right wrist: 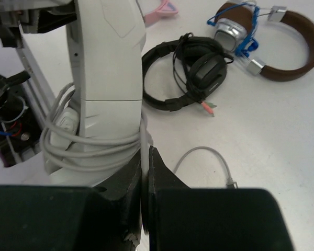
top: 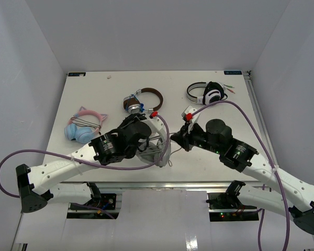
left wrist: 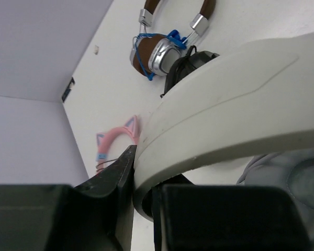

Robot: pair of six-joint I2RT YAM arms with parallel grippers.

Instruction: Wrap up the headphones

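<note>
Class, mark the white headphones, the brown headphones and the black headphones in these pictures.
white headphones [right wrist: 107, 63]: right wrist view, on the wide white band.
brown headphones [right wrist: 288, 73]: right wrist view, on the brown band.
black headphones [right wrist: 209, 73]: right wrist view, on an ear cup.

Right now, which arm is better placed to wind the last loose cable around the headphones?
Probably right. The left gripper is clamped on the headphones at the band, steadying them; the right gripper, shut, sits by the loose cable end.
</note>
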